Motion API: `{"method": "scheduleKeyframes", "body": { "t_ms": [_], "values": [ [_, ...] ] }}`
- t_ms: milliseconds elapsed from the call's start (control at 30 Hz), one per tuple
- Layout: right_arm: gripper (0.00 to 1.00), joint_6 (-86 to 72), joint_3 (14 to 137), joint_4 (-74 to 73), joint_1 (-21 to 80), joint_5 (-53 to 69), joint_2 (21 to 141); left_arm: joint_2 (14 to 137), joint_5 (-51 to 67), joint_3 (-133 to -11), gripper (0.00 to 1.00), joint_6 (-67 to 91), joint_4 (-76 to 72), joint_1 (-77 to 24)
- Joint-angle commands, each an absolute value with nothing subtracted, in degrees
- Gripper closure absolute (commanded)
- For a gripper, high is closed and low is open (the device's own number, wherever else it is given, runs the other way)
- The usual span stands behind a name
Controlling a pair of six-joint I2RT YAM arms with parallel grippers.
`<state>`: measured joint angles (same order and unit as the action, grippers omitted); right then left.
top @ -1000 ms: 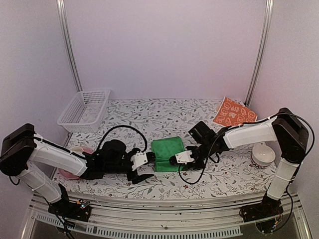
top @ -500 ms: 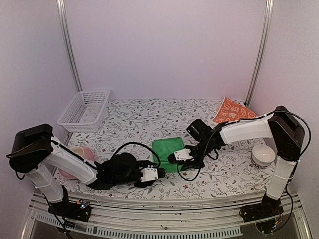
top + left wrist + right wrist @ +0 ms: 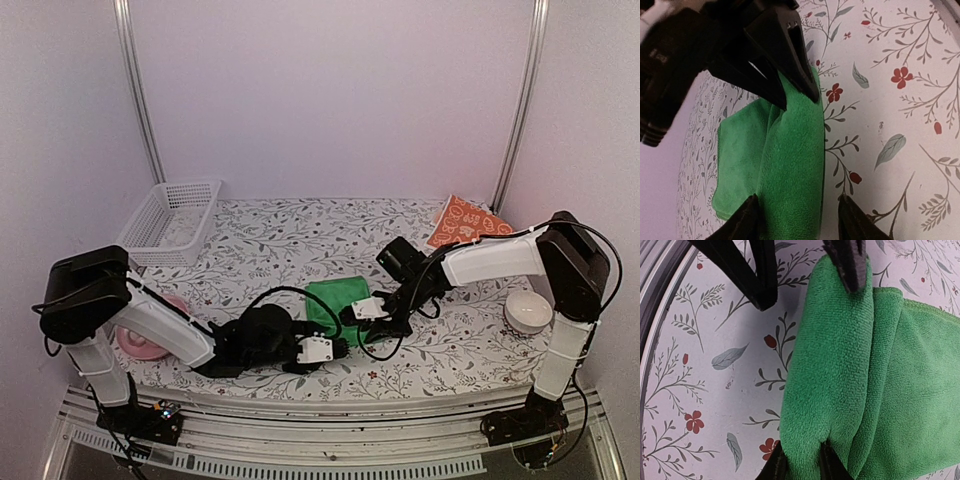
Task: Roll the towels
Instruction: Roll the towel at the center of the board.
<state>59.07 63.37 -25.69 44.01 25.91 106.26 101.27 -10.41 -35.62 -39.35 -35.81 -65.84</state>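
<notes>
Floral tabletop (image 3: 715,340), bright green soft towel (image 3: 900,365) part-rolled, right gripper (image 3: 801,452) clamped on roll, left gripper (image 3: 797,200) fingers apart astride it.

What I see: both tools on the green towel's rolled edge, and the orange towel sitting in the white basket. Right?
Not the basket part. The orange towel sits at the back right corner of the table, outside the white basket, per the top external view. The left tool and right tool are on the rolled edge of the green towel.
</notes>
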Motion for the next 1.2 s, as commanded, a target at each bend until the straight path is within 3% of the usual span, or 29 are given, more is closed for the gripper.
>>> {"method": "scheduleKeyframes", "body": {
  "t_ms": [0,833,1167],
  "values": [
    [0.8,58.1,63.9,-29.5,43.5,26.7,108.0,102.7,-9.4,-37.1,0.47,-40.3,-34.2,-66.5],
    [0.77,57.6,65.0,-30.6,42.4,28.2,108.1,109.8,-12.7,-41.6,0.52,-38.1,-26.2,-62.3],
    [0.75,57.5,65.1,-30.6,41.6,28.4,108.7,110.1,-11.0,-42.7,0.65,-37.3,-23.7,-61.3]
  ]
}}
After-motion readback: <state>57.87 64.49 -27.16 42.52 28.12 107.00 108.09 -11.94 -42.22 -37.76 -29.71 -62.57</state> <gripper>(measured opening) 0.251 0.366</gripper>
